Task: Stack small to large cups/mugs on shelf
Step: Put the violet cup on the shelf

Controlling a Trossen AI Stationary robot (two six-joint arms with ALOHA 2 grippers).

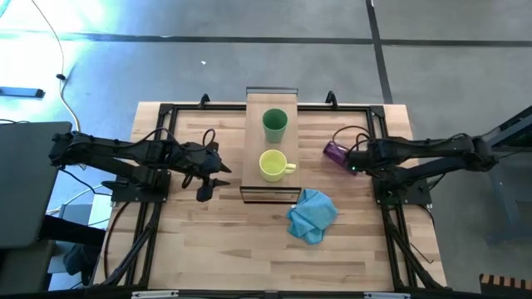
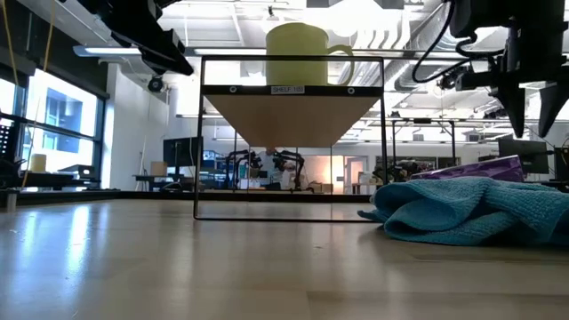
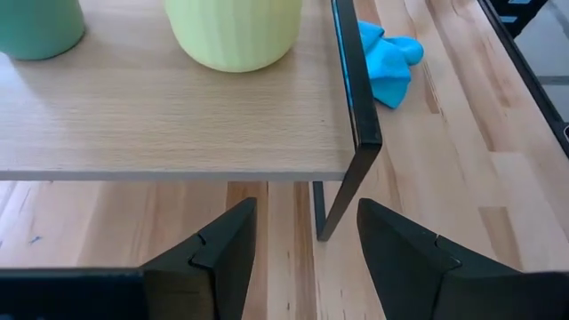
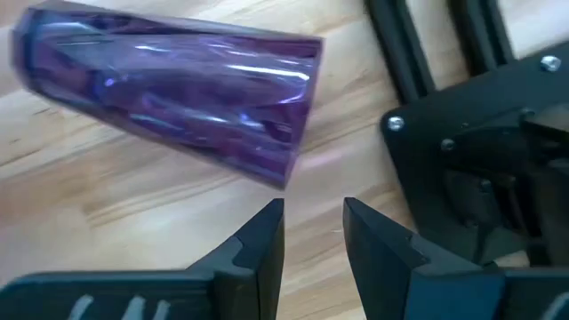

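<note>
The shelf (image 1: pixel 249 141) stands mid-table, a light-wood board on a dark frame. The green cup (image 1: pixel 275 123) and the yellow mug (image 1: pixel 273 165) stand upright on it, the mug nearer, with its handle pointing right. The purple tumbler (image 1: pixel 336 152) lies on its side on the tabletop to the right of the shelf. My right gripper (image 4: pixel 313 227) is open, hovering just off the tumbler's wide end (image 4: pixel 298 116) without touching it. My left gripper (image 3: pixel 307 244) is open, left of the shelf's near corner (image 3: pixel 360 147).
A crumpled blue cloth (image 1: pixel 312 214) lies on the table in front of the shelf's near right corner; in the low view the blue cloth (image 2: pixel 471 209) hides most of the tumbler (image 2: pixel 476 169). Dark arm mounts (image 1: pixel 137 187) and frame rails run along the table's sides.
</note>
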